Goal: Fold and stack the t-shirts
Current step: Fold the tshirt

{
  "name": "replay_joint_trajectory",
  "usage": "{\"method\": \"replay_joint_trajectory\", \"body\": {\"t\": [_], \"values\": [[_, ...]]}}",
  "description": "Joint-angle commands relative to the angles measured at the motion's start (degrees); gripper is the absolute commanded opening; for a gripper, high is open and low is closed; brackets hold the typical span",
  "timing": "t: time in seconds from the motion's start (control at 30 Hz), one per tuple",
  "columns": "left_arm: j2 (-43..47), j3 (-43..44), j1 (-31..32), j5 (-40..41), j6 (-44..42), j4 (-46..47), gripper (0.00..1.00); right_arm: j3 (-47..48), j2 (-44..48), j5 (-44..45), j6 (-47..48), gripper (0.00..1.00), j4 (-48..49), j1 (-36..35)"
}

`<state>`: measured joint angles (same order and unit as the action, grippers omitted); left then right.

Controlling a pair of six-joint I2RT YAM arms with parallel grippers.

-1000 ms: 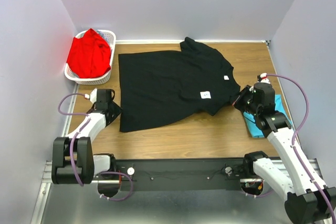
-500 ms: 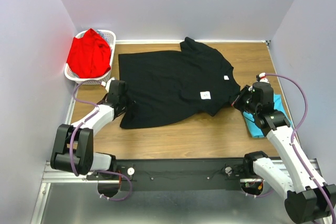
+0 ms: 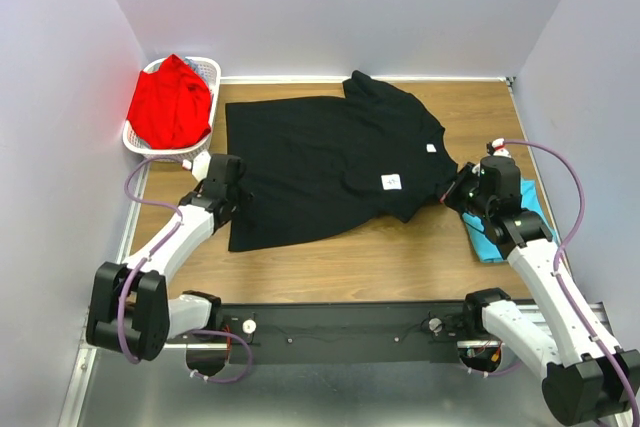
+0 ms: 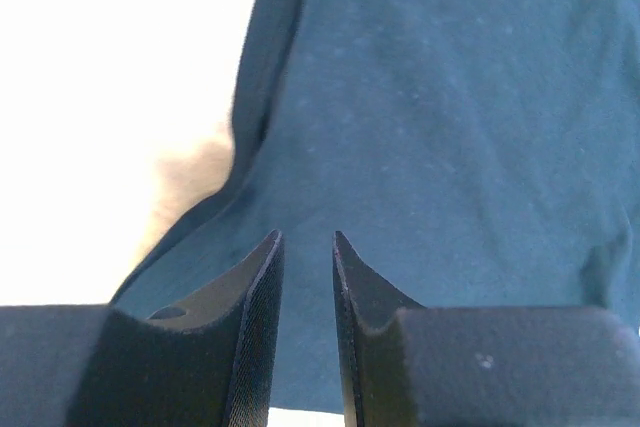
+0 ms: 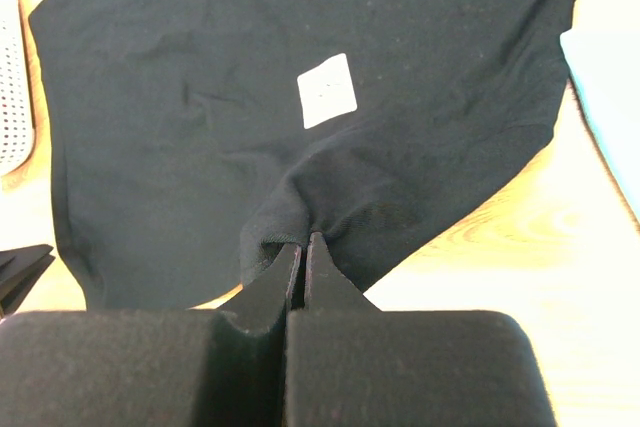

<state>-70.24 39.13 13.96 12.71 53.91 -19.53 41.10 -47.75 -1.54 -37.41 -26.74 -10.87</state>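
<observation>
Fingers (image 5: 272,287) of the right gripper (image 5: 303,243) are pinched shut on a bunch of the black t-shirt (image 3: 320,162); the left gripper (image 4: 306,239) stands slightly open over its left hem, clamping nothing.
We find the black t-shirt spread flat across the middle of the table (image 3: 400,247), the turquoise t-shirt (image 3: 487,245) at the right edge, and the red t-shirt (image 3: 168,102) in the basket (image 3: 205,69) at the far left corner. We judge that the first fold is being set up; next the left jaws need to close on the hem.

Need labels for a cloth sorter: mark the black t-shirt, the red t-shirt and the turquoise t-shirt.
black t-shirt (image 3: 310,162), top external view, middle of its body.
red t-shirt (image 3: 168,105), top external view, middle of the heap.
turquoise t-shirt (image 3: 487,247), top external view, its near corner.
</observation>
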Motion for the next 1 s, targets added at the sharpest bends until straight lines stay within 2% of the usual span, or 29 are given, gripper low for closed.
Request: {"method": "replay_joint_trajectory", "body": {"t": [0.0,0.23,0.5,0.63,0.77,0.97], "values": [[2.30,-3.26,0.11,2.59,3.48,-3.68,0.33,1.26,-0.42,-2.15,1.29,0.01,-0.33,0.24],[0.36,-7.76,0.19,1.53,6.03,-2.09,0.26,0.73,-0.94,-3.12,1.64,0.00,0.20,0.15],[-1.13,-8.20,0.28,2.76,10.24,-6.48,0.24,0.47,-1.12,-2.42,1.72,0.00,0.46,0.15],[0.89,-6.97,0.28,5.92,10.43,-11.75,0.23,0.91,-1.47,-1.45,2.07,0.01,0.46,0.24],[4.57,-6.62,0.19,6.44,11.13,-13.07,0.22,1.61,-2.53,-1.27,2.87,0.00,0.55,0.15],[3.70,-2.49,-1.65,8.91,8.76,-15.28,0.22,1.88,-3.76,-1.53,3.31,0.01,1.16,0.15]]}}
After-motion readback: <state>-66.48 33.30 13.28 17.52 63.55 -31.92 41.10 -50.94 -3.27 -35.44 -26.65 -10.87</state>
